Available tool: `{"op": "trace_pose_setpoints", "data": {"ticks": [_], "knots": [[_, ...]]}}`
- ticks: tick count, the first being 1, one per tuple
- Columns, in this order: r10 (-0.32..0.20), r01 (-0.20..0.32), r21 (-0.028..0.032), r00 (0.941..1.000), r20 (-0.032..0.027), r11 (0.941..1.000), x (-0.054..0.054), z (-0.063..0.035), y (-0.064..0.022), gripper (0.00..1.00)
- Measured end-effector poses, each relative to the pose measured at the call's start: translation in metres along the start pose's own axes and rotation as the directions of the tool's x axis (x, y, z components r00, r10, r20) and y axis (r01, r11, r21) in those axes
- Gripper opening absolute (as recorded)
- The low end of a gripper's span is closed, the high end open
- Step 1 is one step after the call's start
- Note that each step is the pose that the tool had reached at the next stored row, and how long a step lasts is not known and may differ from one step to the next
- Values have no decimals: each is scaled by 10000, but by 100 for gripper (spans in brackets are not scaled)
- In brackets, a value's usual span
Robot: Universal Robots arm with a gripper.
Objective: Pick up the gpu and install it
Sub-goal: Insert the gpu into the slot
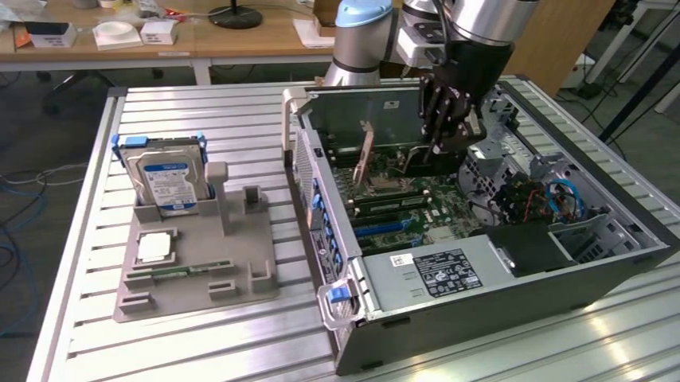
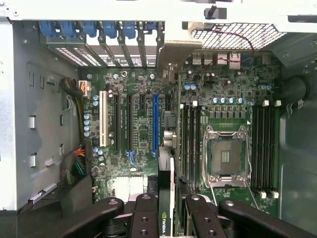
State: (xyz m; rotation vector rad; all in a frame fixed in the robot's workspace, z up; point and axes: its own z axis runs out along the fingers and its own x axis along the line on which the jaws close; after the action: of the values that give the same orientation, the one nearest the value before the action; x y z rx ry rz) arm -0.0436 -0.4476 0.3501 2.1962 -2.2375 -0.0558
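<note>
The tool [image 2: 168, 210] is clamped on the gpu [image 2: 165, 183], gripped across its flat faces. The card is judged light, stiff and fragile, best held clear of its contacts. It is held edge-on above the motherboard [image 2: 143, 134] inside the case [image 1: 499, 302], long axis apparently parallel with the blue slot [image 2: 155, 124].

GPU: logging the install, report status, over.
Claw shut on GPU, edge-on. GPU over motherboard, by blue slot. Blue slot empty; RAM slots close alongside.
</note>
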Motion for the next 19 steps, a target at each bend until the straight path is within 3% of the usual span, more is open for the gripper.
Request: {"op": "trace_pose_setpoints", "data": {"ticks": [6, 19], "knots": [[0, 0, 0, 10000, 1, 10000, 0, 1, 0, 26], [0, 0, 0, 10000, -7, 10000, 3, 106, -4, 26]]}}
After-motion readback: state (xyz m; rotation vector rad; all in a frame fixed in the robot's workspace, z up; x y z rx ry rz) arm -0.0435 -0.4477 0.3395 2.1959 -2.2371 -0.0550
